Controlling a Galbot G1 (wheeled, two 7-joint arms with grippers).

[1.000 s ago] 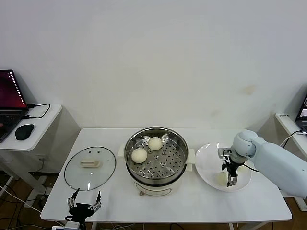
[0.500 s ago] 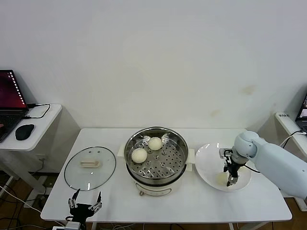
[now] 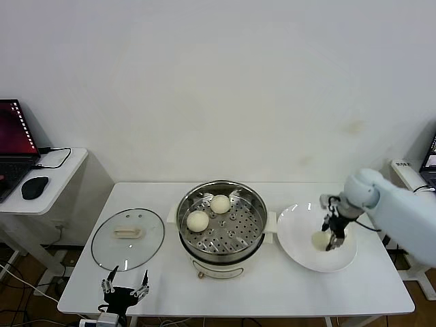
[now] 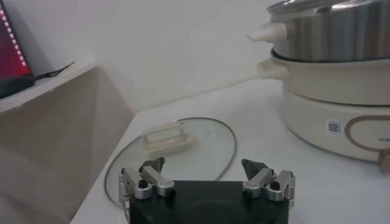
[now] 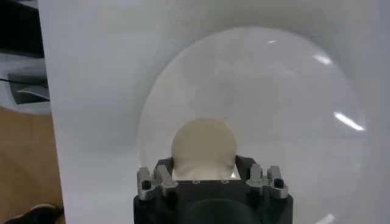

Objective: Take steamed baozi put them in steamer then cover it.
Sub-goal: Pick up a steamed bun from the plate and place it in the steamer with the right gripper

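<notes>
Raised since the earlier frame, the right gripper (image 3: 332, 240) now grasps a steamed baozi (image 3: 319, 239) in its jaws above the plate (image 3: 300, 231), right of centre. Two buns already sit in the steamer (image 3: 221, 220) at centre. Left gripper (image 3: 125, 291) waits, jaws released, lower left.

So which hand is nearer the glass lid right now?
Left. The left hand sits at the table's front edge just short of the glass lid; the right hand is across the steamer, holding a baozi over the plate.
</notes>
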